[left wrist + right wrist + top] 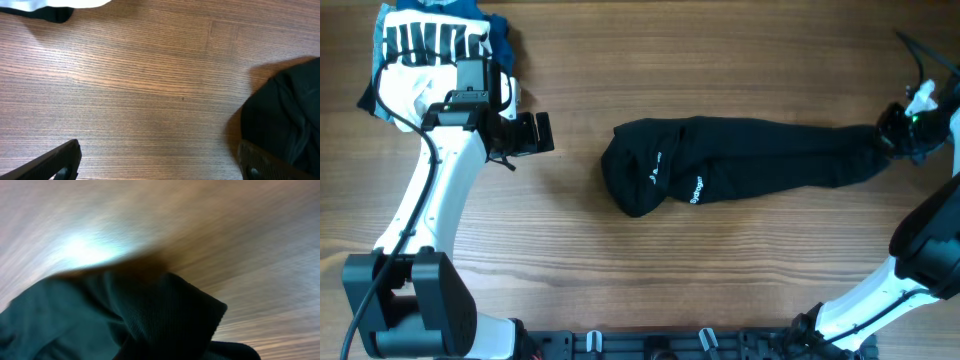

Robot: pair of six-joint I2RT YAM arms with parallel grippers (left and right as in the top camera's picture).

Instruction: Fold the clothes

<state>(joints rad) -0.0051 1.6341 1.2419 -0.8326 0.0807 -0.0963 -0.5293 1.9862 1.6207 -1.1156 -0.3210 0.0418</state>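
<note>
The black shirt [740, 160] lies stretched in a long bunched roll across the middle of the table, with small white logos facing up near its left end. My right gripper [895, 132] holds the shirt's right end at the far right; the lower left of the right wrist view is covered with black fabric [150, 315] and my fingers are hidden behind it. My left gripper [535, 133] is open and empty, left of the shirt and apart from it. In the left wrist view both fingers [160, 160] are spread wide and the shirt's left end [285, 115] shows at the right.
A bundle of white and blue garments with a black-and-white striped print [435, 45] lies at the far left corner, behind my left arm. Bare wood shows between the left gripper and the shirt.
</note>
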